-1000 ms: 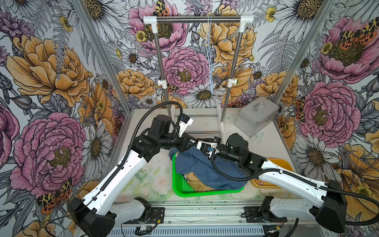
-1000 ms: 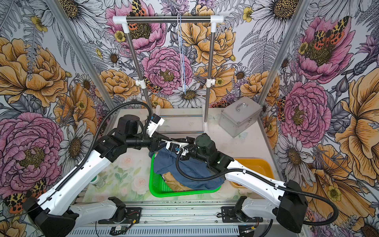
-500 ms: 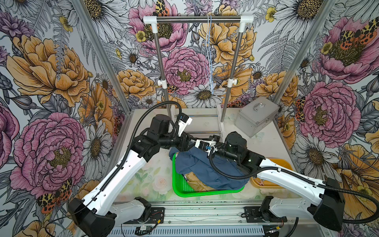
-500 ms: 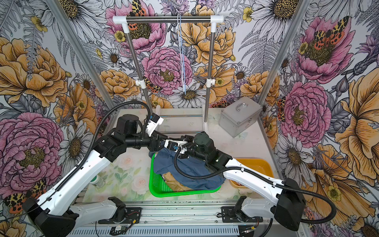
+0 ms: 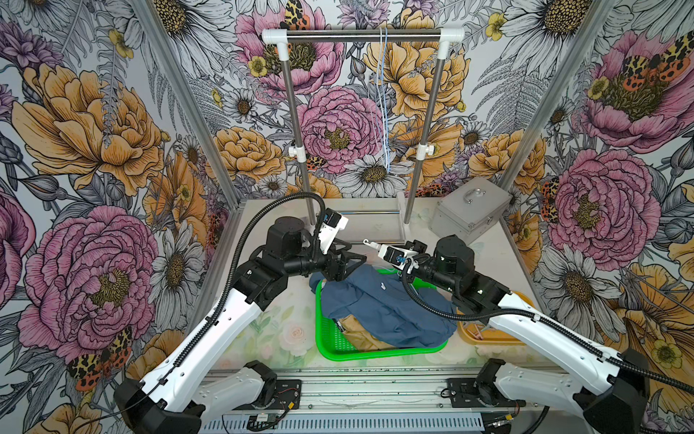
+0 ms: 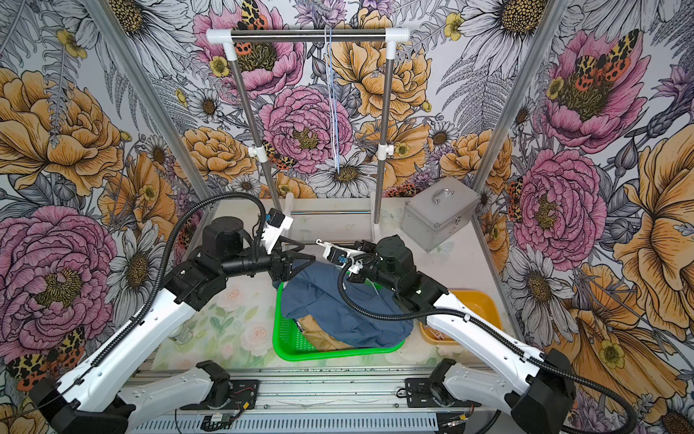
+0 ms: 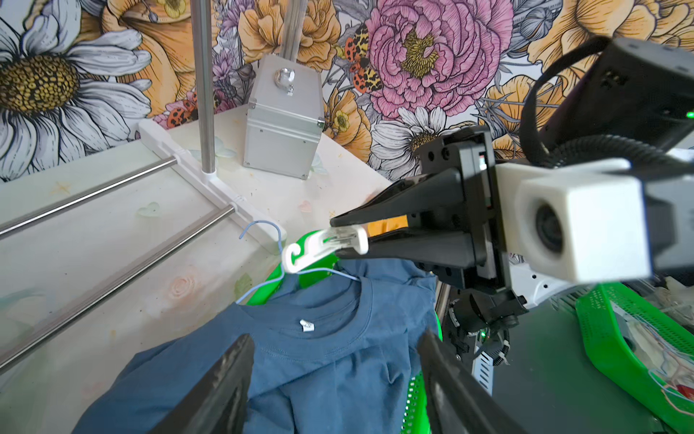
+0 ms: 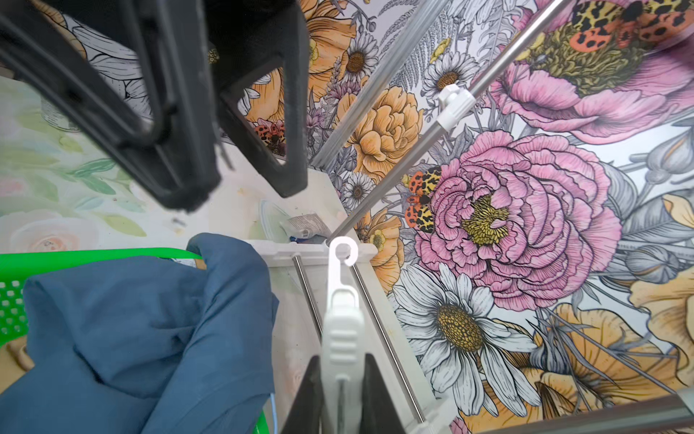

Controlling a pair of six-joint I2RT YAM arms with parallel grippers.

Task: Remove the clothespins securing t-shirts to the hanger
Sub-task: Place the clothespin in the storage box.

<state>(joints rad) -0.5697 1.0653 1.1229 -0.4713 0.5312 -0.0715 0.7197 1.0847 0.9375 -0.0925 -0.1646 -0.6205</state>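
Note:
My right gripper (image 8: 341,375) is shut on a white clothespin (image 8: 341,330), whose hooked end sticks out past the fingertips. The same clothespin (image 7: 323,248) is held in the air just beyond the collar of the slate blue t-shirt (image 7: 319,357). That shirt (image 5: 375,304) lies heaped in the green basket (image 5: 375,353) over a tan t-shirt (image 5: 356,330). The pale blue wire hanger (image 7: 263,223) pokes out at the collar. My left gripper (image 7: 335,336) hovers open above the blue shirt, holding nothing. Both grippers (image 5: 355,253) (image 5: 379,247) nearly meet at the basket's far edge.
A metal clothes rack (image 5: 360,34) with strings dangling from it stands at the back, its base rails (image 7: 112,263) on the table. A silver case (image 5: 469,214) sits at the back right. An orange tray (image 5: 488,338) lies to the right of the basket.
My left gripper's jaws have spread wide. My right gripper has closed on the clothespin and shifted a little away from the left arm.

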